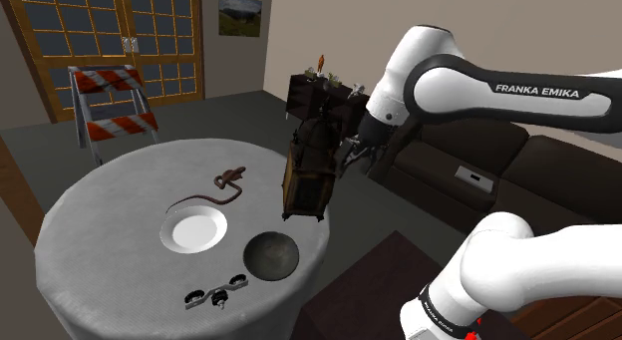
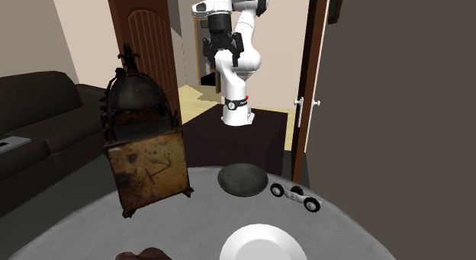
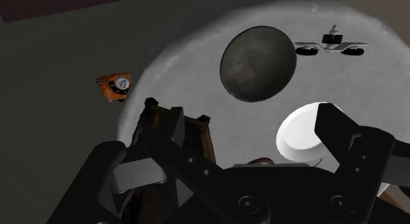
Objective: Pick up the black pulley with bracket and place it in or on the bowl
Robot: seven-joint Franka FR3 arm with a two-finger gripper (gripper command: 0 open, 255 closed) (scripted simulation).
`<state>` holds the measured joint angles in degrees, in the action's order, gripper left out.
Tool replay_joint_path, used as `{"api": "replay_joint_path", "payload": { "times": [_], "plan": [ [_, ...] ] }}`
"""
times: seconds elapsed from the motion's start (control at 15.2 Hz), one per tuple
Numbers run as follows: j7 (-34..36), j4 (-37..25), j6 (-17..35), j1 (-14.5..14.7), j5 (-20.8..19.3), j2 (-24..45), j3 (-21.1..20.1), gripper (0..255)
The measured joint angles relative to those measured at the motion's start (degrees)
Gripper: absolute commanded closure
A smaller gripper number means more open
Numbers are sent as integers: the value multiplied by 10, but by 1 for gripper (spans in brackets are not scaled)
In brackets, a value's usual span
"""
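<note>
The pulley with bracket (image 1: 214, 294) is a small black and white-grey part lying near the round grey table's front edge (image 1: 120, 288). In the second exterior view the pulley (image 2: 296, 196) lies just right of a dark grey bowl (image 2: 242, 180). That bowl (image 1: 272, 255) sits between the pulley and a tall brown clock. My gripper (image 1: 348, 159) hangs open in the air beyond the table's far right rim, behind the clock and well away from the pulley. In the wrist view my gripper (image 3: 256, 127) holds nothing, with the bowl (image 3: 257, 63) and pulley (image 3: 330, 45) far ahead of its fingers.
A tall brown antique clock (image 1: 309, 167) stands on the table between the hand and the bowl. A white plate (image 1: 196, 230) and a brown curled object (image 1: 214, 188) lie mid-table. A small orange thing (image 3: 113, 87) is on the floor. A dark sofa (image 1: 478, 159) and a striped barrier (image 1: 110, 104) stand around.
</note>
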<state>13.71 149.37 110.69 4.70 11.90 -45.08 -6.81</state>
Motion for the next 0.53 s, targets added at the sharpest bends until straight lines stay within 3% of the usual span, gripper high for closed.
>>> {"api": "replay_joint_path", "payload": {
  "times": [0.53],
  "plan": [
    [51, 68, 176, 39, 51, 82, -87, 0]
  ]
}}
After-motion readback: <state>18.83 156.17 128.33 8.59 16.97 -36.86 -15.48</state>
